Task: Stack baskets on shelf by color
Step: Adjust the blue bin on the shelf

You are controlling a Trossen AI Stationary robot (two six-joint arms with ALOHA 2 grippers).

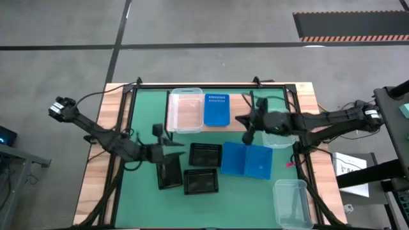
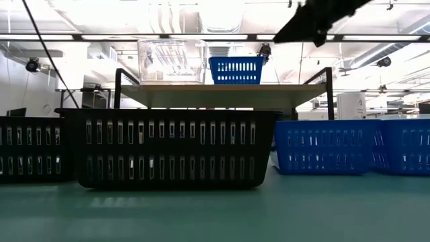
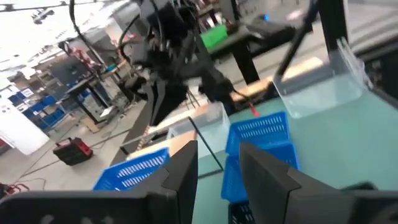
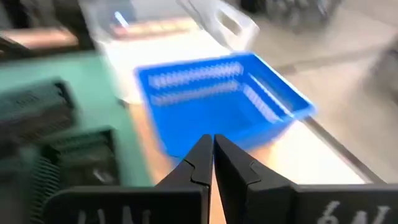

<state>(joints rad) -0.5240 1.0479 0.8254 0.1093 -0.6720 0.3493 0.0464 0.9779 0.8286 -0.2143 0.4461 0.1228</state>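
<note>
The shelf (image 1: 238, 102) stands at the table's far side, and a clear basket (image 1: 185, 110) and a blue basket (image 1: 216, 108) rest on its board side by side. On the green mat lie three black baskets (image 1: 205, 154), two blue ones (image 1: 246, 160) and two clear ones (image 1: 293, 203). My left gripper (image 3: 219, 171) is open and level above the leftmost black basket (image 1: 169, 172), with nothing between its fingers. My right gripper (image 4: 213, 149) is shut and empty. It hovers just right of and above the blue basket (image 4: 224, 106) on the shelf.
The second clear basket (image 1: 278, 138) lies partly under my right arm at the mat's right side. A sheet of paper (image 1: 348, 169) lies off the table's right edge. In the low view a black basket (image 2: 175, 148) fills the foreground before the shelf (image 2: 222, 94).
</note>
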